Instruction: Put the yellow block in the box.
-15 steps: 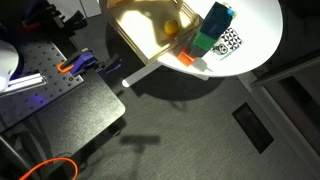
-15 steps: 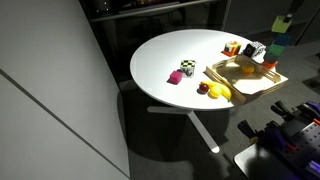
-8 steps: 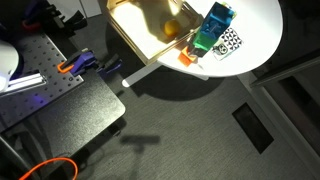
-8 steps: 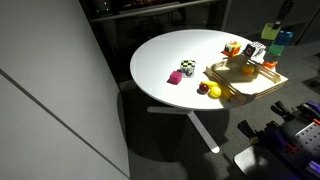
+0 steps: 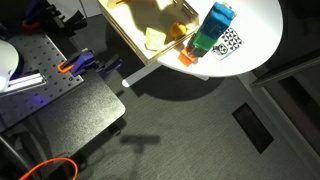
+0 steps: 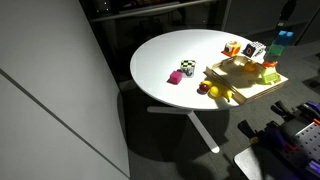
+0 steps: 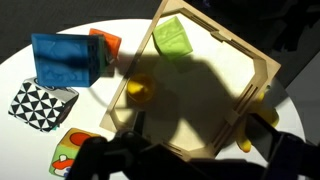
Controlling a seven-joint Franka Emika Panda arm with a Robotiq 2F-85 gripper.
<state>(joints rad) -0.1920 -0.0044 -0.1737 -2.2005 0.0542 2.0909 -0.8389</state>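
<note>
The jaws hung spread and empty. The yellow block (image 7: 172, 38) lay beyond them, inside the box (image 7: 205, 95).

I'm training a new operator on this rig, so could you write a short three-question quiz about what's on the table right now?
1. True or false: the yellow block lies inside the box.
2. What does the blue block stand on? A) the green block B) the box floor C) the orange block
3. Fill in: the black-and-white patterned block lies ___ the box.
Key: 1 true; 2 A; 3 outside.
</note>
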